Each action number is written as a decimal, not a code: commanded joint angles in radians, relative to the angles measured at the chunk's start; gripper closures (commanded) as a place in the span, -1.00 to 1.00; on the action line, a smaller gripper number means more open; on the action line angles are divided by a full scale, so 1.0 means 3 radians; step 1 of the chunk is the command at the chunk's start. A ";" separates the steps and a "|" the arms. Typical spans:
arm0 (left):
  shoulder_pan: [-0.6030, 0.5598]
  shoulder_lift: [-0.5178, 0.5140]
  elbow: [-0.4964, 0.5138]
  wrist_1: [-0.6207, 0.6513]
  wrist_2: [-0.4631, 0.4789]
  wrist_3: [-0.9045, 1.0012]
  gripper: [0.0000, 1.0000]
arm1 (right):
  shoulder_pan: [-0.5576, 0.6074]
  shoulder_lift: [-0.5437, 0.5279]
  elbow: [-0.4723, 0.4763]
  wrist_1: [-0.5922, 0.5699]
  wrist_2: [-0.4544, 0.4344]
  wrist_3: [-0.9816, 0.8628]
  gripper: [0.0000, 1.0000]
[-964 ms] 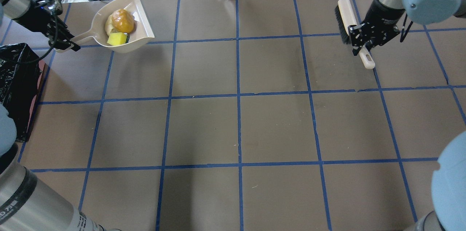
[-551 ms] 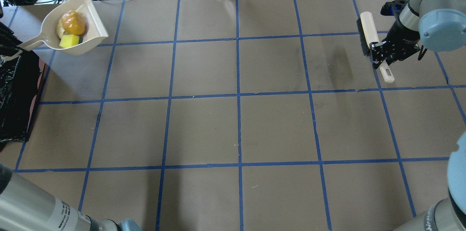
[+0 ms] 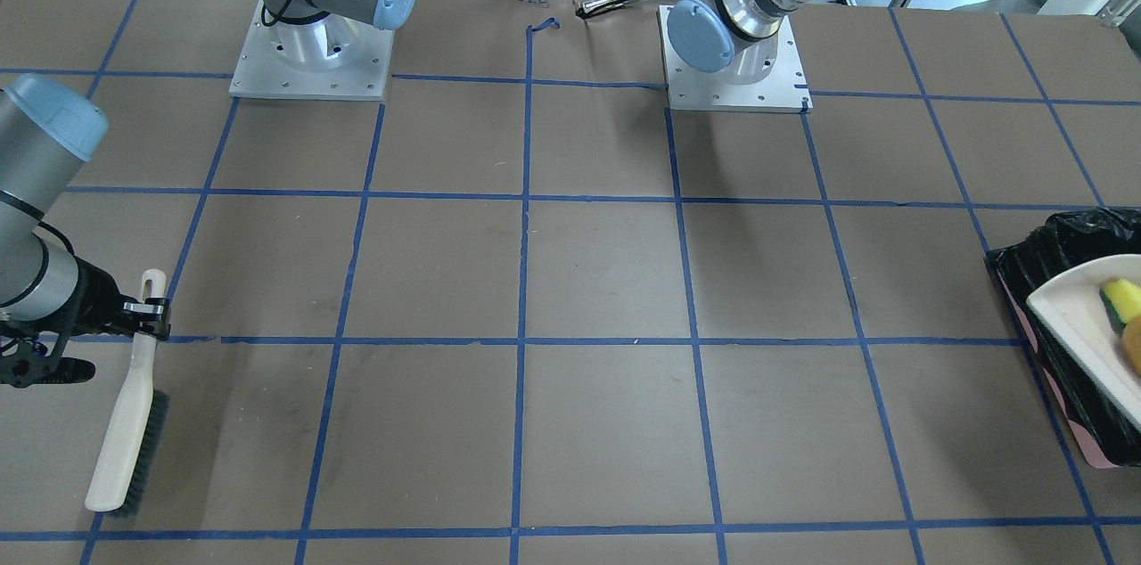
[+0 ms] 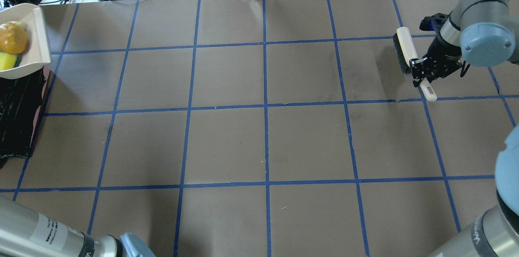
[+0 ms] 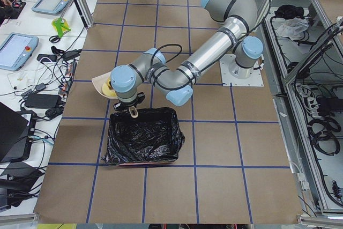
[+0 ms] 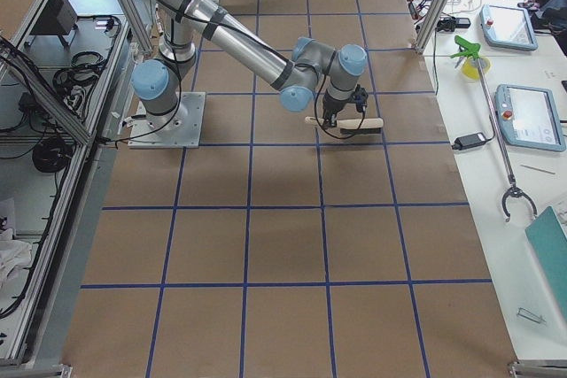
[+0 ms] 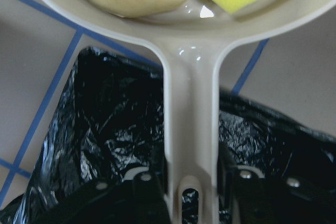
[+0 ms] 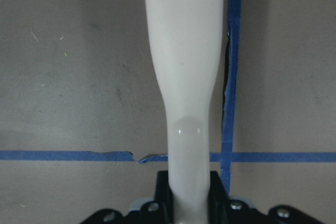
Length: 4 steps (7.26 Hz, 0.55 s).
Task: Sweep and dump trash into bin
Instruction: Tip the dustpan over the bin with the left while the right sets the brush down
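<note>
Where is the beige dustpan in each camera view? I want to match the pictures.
Front-facing: dustpan at the right edge, overlapping the bin.
Overhead: dustpan at the upper left edge.
Exterior left: dustpan left of centre, beyond the bin.
Exterior right: not in it.
Left wrist: dustpan fills the top, handle down the middle.
Right wrist: not in it; only the brush.
Shared landmark: the black-lined bin.

dustpan (image 4: 40, 36) carried left to the bin (image 4: 18, 115)'s edge, brush (image 4: 405, 46) shifted slightly right

brown table (image 4: 308, 143) with blue tape grid (image 4: 265, 143); black-lined bin (image 4: 18, 115) sits at left edge of overhead view.
</note>
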 commanded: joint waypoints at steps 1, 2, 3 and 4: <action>0.0328 -0.0165 0.0346 -0.0053 0.0085 0.0571 0.95 | 0.0000 0.0013 0.0002 -0.0004 -0.0013 -0.0004 1.00; 0.0395 -0.0277 0.0474 -0.0052 0.0106 0.0756 0.97 | 0.0000 0.0018 0.0002 -0.0004 -0.0073 0.0001 1.00; 0.0492 -0.0374 0.0582 -0.0052 0.0273 0.1036 0.98 | -0.0005 0.0018 0.0002 -0.0009 -0.0079 -0.0004 1.00; 0.0513 -0.0482 0.0689 0.0029 0.0331 0.1282 0.98 | -0.0056 0.0023 0.0007 0.0001 -0.0079 -0.0009 1.00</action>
